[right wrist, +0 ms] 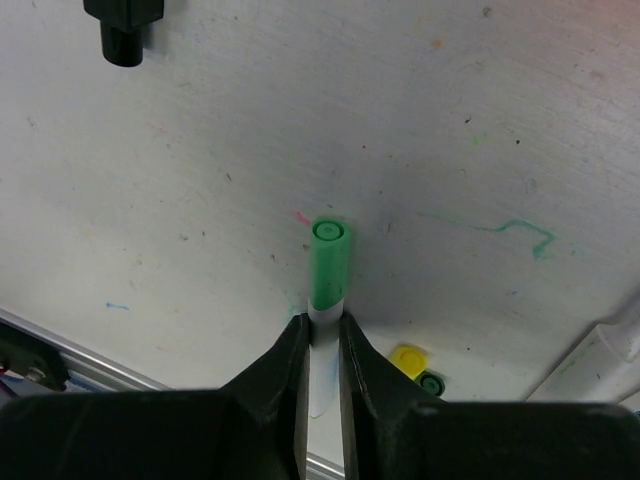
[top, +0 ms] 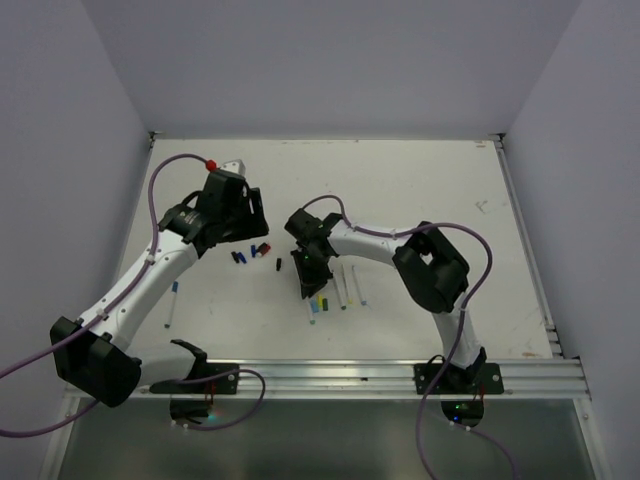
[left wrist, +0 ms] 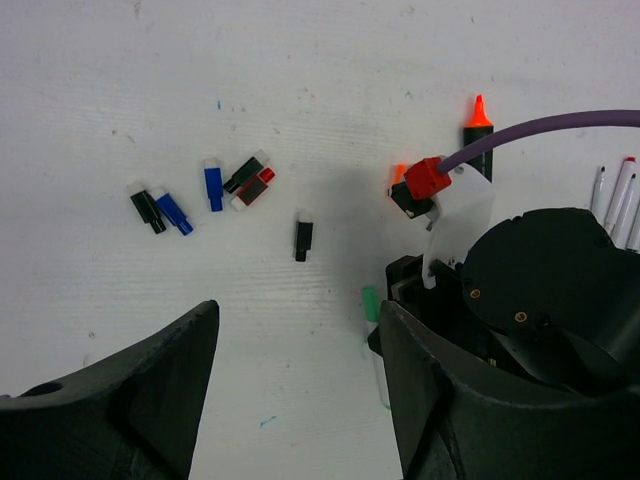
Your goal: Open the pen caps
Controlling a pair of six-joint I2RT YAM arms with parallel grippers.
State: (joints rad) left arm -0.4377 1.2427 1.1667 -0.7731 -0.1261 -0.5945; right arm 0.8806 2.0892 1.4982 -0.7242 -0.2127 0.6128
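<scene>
Green cap [right wrist: 328,268] pokes past my right hand [right wrist: 322,325] pinching its thin barrel [right wrist: 320,370], left hand [left wrist: 297,335] wide; a weak pinch could slip.

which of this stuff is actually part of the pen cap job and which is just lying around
Job: green cap on white pen, clamped in right gripper; left gripper, open.
Lying about: blue cap and black cap, already off; purple cable; metal rail.
</scene>
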